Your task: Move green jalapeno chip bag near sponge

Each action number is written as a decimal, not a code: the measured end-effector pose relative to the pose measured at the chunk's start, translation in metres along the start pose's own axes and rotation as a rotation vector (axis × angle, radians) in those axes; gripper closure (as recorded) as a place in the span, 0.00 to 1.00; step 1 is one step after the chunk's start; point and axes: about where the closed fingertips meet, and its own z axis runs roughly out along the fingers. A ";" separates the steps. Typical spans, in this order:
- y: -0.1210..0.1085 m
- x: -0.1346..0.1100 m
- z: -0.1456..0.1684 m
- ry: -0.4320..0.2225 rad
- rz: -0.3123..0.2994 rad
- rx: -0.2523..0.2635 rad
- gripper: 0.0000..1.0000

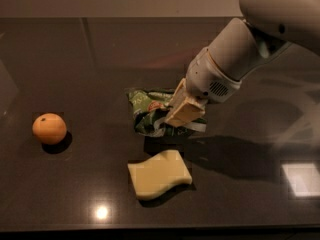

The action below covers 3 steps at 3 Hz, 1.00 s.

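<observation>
The green jalapeno chip bag (pixel 149 111) is crumpled and at my gripper (pixel 181 115), just above the dark table. The gripper's tan fingers (pixel 185 109) are opening at the bag's right side. The white arm reaches in from the upper right. The pale yellow sponge (pixel 159 174) with wavy edges lies flat on the table just below and in front of the bag. The bag's shadow falls between them.
A round orange fruit (pixel 49 128) sits on the dark glossy table (pixel 90 59) at the left. Bright light reflections show near the front edge and at the right.
</observation>
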 end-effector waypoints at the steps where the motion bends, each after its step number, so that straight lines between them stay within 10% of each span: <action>1: 0.016 0.006 0.001 0.003 -0.002 -0.038 0.62; 3: 0.019 0.009 -0.001 -0.008 0.011 -0.069 0.16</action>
